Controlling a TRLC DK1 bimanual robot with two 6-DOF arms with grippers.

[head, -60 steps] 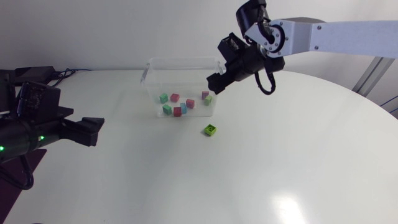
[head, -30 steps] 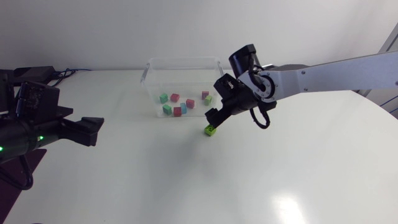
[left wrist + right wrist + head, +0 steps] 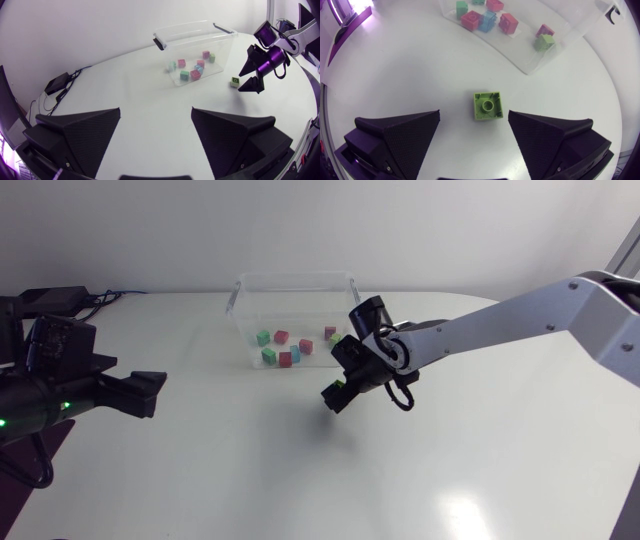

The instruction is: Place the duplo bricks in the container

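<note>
A lime green duplo brick (image 3: 487, 105) lies upside down on the white table, just ahead of the gap between my right gripper's (image 3: 474, 136) open fingers and touching neither. From the head view my right gripper (image 3: 338, 393) hangs low over this brick (image 3: 341, 384) and hides most of it. The clear plastic container (image 3: 240, 308) stands just behind, holding several red, green, pink and blue bricks (image 3: 285, 348). My left gripper (image 3: 153, 392) is open and empty at the table's left side, far from the brick (image 3: 235, 81) and the container (image 3: 192, 27).
The white table (image 3: 230, 470) is round and its curved edge runs along the far right. A black box with cables (image 3: 60, 297) lies at the back left corner. Bare tabletop stretches in front of the container and around the green brick.
My right arm has swung down from above the container's right end to the green brick on the table, with its fingers still spread. The left arm has stayed still.
</note>
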